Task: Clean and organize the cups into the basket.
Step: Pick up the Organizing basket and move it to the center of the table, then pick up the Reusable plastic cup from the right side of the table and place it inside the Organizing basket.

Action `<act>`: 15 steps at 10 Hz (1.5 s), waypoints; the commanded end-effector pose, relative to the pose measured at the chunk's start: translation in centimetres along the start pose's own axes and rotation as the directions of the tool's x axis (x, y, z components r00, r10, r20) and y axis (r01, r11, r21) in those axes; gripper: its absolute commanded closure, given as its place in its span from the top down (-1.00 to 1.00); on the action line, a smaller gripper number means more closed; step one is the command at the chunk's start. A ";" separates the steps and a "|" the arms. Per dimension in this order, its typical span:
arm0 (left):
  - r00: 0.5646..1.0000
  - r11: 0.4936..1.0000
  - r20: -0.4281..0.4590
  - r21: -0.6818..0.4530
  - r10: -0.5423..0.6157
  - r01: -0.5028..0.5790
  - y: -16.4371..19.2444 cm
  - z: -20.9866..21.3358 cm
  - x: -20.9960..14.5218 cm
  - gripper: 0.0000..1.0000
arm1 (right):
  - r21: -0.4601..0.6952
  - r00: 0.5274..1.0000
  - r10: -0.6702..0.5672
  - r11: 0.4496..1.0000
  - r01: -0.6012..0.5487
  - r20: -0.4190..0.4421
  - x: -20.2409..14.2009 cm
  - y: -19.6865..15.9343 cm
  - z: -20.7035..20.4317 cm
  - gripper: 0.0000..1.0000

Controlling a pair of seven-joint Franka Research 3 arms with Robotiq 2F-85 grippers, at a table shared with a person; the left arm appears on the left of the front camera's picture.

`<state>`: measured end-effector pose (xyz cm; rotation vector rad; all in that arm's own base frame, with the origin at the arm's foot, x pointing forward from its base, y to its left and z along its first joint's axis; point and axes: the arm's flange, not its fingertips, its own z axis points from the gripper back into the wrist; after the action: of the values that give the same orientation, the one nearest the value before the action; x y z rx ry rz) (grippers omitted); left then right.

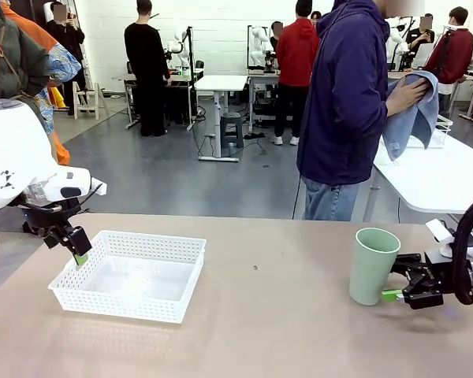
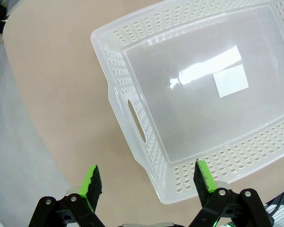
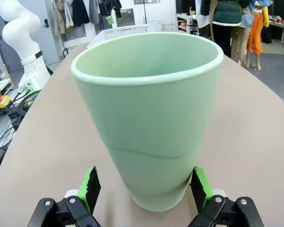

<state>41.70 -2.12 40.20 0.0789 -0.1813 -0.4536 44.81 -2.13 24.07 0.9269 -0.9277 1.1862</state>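
Starting with the front view, the right tool [image 1: 398, 279] is seen spread open at the foot of the mint green cup [image 1: 372, 266], which stands upright on the worktop [image 1: 260, 315] at the robot's right. This low, sideways placement is judged to prepare a grasp near the base. The left tool [image 1: 75, 248] is held open and empty at the left end of the basket [image 1: 130, 303], which lies well apart from the cup with nothing in it. The basket is presumably being kept in sight for the delivery. Beyond the worktop a blue cloth [image 1: 414, 118] is held by a person [image 1: 343, 102], and a grey floor [image 1: 165, 173] with other tables is seen behind.

From the left wrist, the open fingers [image 2: 202, 176] are shown over the basket's handled end wall [image 2: 132, 118]. A white label [image 2: 231, 81] is seen on its floor, and the matte tan worktop is bare around it.

From the right wrist, the cup [image 3: 146, 118] is framed between the green pads [image 3: 91, 188], which are not closed on it.
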 end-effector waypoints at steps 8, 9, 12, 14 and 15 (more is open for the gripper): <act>0.999 0.999 -0.044 0.038 -0.004 0.006 -0.2 -0.4 -0.6 1.00 | 0.024 1.000 0.015 1.000 -0.016 0.018 -0.4 -2.4 -4.4 1.00; 0.998 0.999 -0.068 0.034 0.002 0.001 -0.2 -0.6 -0.6 1.00 | 0.029 1.000 0.016 0.999 -0.017 0.016 -0.3 -2.3 -4.5 1.00; 0.996 0.998 -0.072 0.008 0.058 -0.058 0.3 -2.2 0.0 1.00 | 0.046 0.999 0.041 0.998 -0.042 0.030 -0.2 -1.8 -4.6 1.00; 0.989 0.994 -0.102 0.004 0.107 -0.107 0.9 -4.0 0.4 1.00 | 0.054 0.998 0.051 0.997 -0.053 0.048 -0.2 -1.7 -4.6 1.00; 0.987 0.993 -0.108 -0.007 0.120 -0.121 1.0 -4.6 0.6 1.00 | 0.054 0.997 0.054 0.997 -0.057 0.056 -0.3 -1.7 -4.7 1.00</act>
<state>42.51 -1.13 36.20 0.0754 -0.0733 -0.3652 46.90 1.61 22.43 0.9834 -0.9375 1.2328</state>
